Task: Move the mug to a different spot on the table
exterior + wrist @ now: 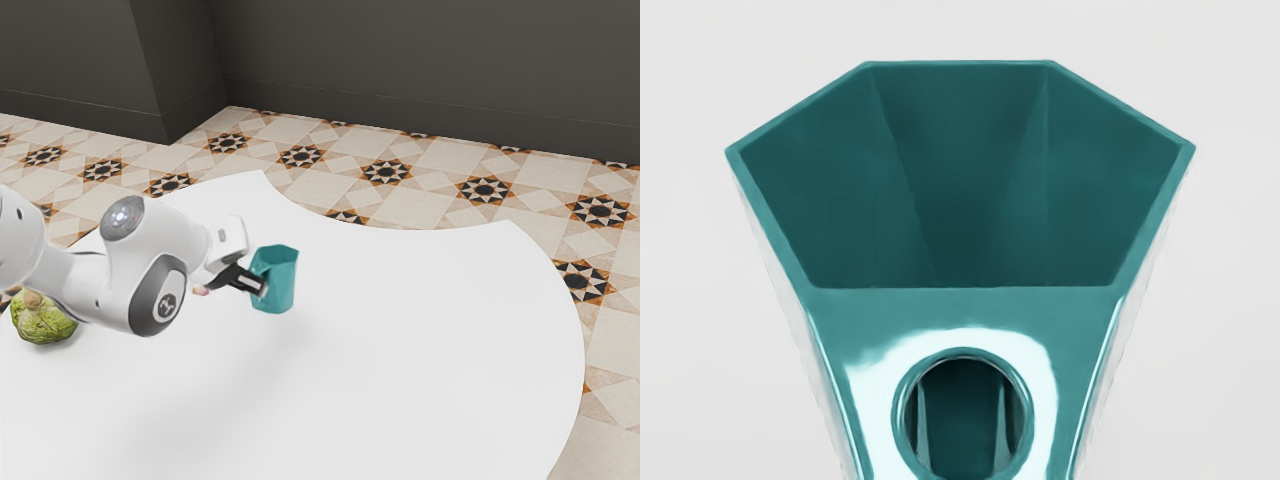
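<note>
Dark walls [400, 50] meet patterned tile floor [450, 190] behind white table [400, 380].

The mug [278, 278] is glossy teal all over, darker teal inside, with pale highlights on its handle [880, 370]. My claw [250, 284] is black. My arm [120, 275] is white with grey joints. The table [400, 380] is plain white. At the exterior view's left lies a lumpy yellow-green thing [40, 322]. The floor [480, 190] is beige tile with black and orange star patterns. The walls [400, 50] are dark grey.
</note>
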`<action>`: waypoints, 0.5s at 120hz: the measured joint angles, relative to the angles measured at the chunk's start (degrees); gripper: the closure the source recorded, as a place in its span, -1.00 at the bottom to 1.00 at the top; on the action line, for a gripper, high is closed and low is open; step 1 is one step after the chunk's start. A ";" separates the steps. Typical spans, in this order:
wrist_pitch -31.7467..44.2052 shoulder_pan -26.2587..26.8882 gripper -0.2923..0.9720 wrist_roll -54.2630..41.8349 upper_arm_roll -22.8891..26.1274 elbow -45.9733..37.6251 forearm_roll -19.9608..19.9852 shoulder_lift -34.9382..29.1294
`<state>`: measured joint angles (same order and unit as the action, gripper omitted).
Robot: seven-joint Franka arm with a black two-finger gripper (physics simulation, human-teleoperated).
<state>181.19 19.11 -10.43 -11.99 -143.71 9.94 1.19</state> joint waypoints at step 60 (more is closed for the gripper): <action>9.77 -7.08 0.51 -0.01 0.07 5.49 -2.32 11.65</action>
<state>190.96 12.04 -10.44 -11.92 -138.22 7.62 12.85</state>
